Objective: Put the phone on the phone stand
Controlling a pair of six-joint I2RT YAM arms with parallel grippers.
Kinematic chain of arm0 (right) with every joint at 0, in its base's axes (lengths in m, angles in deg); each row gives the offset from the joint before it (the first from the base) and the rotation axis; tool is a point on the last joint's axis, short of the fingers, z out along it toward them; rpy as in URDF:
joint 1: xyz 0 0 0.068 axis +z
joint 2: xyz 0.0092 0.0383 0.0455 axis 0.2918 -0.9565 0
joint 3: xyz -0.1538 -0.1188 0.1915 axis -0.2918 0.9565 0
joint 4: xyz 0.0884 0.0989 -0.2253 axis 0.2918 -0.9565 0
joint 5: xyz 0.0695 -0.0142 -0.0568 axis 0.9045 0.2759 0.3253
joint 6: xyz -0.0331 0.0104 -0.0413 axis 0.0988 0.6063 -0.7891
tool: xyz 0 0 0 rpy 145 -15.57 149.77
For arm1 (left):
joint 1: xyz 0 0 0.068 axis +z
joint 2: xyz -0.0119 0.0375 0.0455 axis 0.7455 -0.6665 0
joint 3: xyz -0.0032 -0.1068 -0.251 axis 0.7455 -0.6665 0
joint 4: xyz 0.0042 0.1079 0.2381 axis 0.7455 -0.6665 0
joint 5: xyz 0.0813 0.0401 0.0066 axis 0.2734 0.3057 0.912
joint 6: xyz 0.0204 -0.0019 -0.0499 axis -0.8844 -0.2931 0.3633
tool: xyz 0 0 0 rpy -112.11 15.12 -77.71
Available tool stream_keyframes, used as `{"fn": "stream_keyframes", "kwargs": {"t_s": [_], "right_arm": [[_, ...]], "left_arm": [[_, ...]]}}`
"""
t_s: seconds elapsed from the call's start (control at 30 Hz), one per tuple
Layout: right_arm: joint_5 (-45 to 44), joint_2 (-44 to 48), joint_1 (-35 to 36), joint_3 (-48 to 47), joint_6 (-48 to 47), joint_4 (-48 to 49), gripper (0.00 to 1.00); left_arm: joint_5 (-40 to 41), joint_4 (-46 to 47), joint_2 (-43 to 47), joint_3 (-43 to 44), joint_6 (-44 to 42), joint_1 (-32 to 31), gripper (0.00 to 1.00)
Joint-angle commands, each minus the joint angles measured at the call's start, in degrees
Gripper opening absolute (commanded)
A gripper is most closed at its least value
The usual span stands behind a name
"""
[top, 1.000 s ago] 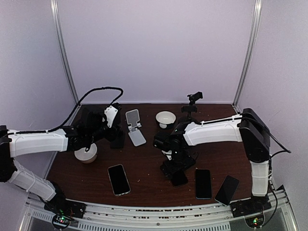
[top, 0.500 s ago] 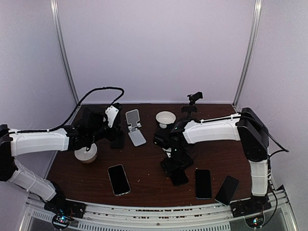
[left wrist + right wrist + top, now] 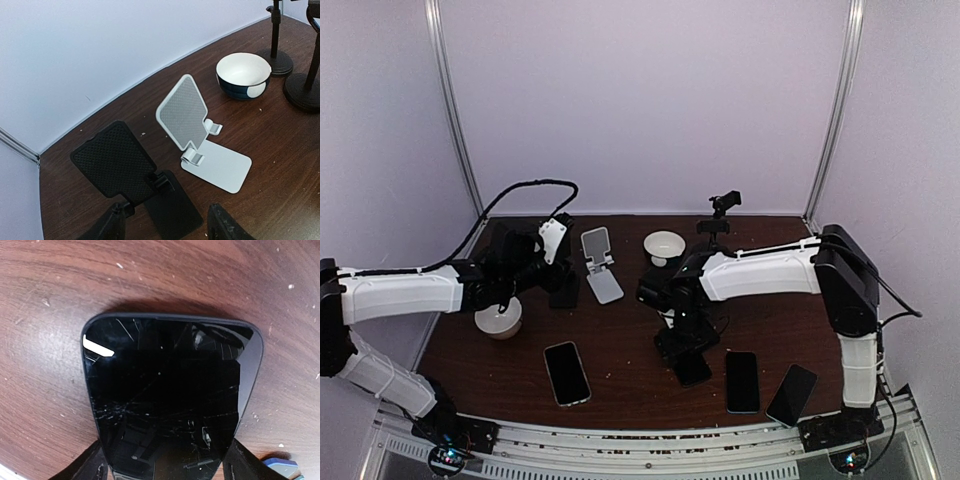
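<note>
Right wrist view is filled by the phone, which lies flat, glass up, on the brown table. The right gripper stands over one end with its fingers apart, one at each long edge. I cannot tell if they press already or only stand beside.

I judge the phone as stiff, thin and rather light, but slippery. Its glass shows many fine cracks, so it is fragile. The long edges are the only good hold, and because it lies flat there is little edge to catch.

On the left wrist view the white phone stand is upright, just beside a black stand. A bowl and black posts stand near on its right. The left gripper hangs before the stands, fingers apart and empty; it may crowd the approach. Another phone lies close to mine.
</note>
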Motion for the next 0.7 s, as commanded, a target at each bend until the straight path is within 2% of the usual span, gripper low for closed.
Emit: {"fn": "stream_keyframes", "kwargs": {"t_s": [0.0, 0.3, 0.47, 0.67], "right_arm": [[-6.5, 3.2, 0.5, 2.4, 0.6, 3.1, 0.67], [-9.0, 10.4, 1.1, 8.6, -0.2, 12.5, 0.63], [-9.9, 15.0, 1.1, 12.7, -1.7, 18.6, 0.64], [-11.2, 21.7, 1.2, 17.5, -4.3, 26.4, 0.63]], "left_arm": [[-0.2, 0.0, -0.4, 3.2, 0.0, 0.1, 0.59], [-4.9, -2.2, -3.0, 7.5, 0.6, 2.4, 0.6], [-11.5, -7.7, -7.0, 15.5, -0.9, 4.2, 0.63], [-18.8, -16.6, -14.1, 29.3, -3.6, 7.9, 0.66]]}}
